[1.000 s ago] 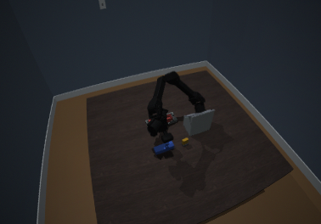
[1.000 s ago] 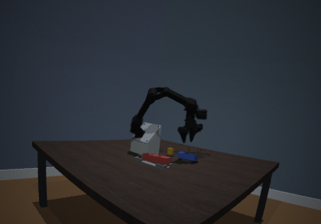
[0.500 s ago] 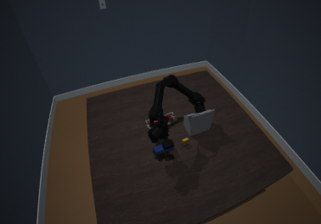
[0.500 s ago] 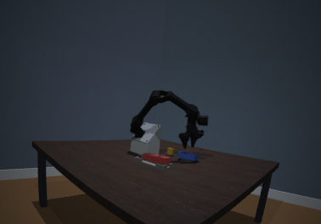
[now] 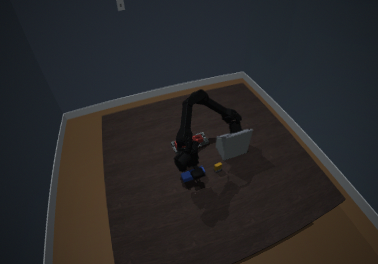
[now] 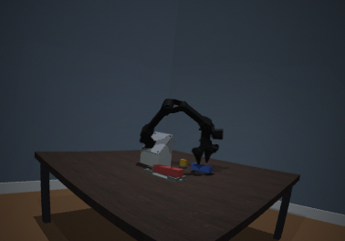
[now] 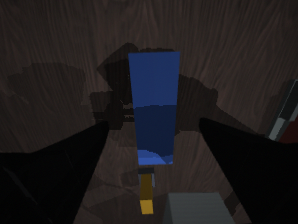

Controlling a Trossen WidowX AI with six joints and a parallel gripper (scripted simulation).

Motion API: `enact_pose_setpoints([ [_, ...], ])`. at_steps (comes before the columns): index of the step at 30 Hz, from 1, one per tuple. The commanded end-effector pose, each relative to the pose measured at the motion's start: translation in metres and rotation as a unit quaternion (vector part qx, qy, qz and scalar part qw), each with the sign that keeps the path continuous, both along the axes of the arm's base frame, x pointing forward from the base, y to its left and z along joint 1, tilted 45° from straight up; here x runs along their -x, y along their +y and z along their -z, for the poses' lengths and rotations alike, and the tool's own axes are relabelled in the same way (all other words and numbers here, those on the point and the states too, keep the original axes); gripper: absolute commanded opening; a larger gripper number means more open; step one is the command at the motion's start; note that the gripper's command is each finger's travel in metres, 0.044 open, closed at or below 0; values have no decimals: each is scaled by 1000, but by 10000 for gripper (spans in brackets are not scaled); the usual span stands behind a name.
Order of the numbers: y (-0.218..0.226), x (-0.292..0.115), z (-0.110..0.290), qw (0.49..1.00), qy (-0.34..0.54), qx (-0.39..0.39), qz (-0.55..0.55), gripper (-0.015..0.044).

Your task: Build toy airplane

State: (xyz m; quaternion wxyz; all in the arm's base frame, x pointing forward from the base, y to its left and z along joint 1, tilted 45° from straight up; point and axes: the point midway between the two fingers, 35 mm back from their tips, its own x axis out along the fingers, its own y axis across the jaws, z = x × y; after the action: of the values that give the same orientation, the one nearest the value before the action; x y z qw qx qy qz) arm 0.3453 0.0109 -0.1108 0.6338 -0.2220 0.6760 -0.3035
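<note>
Gripper [image 7: 150, 137] wide open, holding nothing, hovering just over blue wing [image 7: 154, 107]. In wrist view, wing flat on table [image 7: 50, 40], centred between the 2 fingers, long axis running away from cam; yellow tail fin [image 7: 146, 192] just beyond wing's near end. Ext view: red fuselage [image 6: 168, 170] seated in jig cradle [image 6: 165, 176], off to gripper's side, apart from wing [image 6: 202, 167]; grey block [image 6: 156, 151] behind it. Top view: arm partly hides cradle; fin [image 5: 218, 166] near gripper [image 5: 192, 172].
</note>
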Motion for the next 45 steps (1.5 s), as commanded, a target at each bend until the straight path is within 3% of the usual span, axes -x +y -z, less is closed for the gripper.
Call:
enact_pose_setpoints([
  [1, -7, 4, 6, 1000, 6, 4, -1, 440],
  [20, -27, 7, 25, 1000, 6, 4, -2, 440],
  [29, -27, 7, 25, 1000, 6, 4, -2, 204],
  [36, -27, 7, 25, 1000, 6, 4, -2, 157],
  [42, -23, 5, 22, 1000, 7, 4, -1, 0],
  [45, -18, 3, 17, 1000, 7, 3, 0, 0],
])
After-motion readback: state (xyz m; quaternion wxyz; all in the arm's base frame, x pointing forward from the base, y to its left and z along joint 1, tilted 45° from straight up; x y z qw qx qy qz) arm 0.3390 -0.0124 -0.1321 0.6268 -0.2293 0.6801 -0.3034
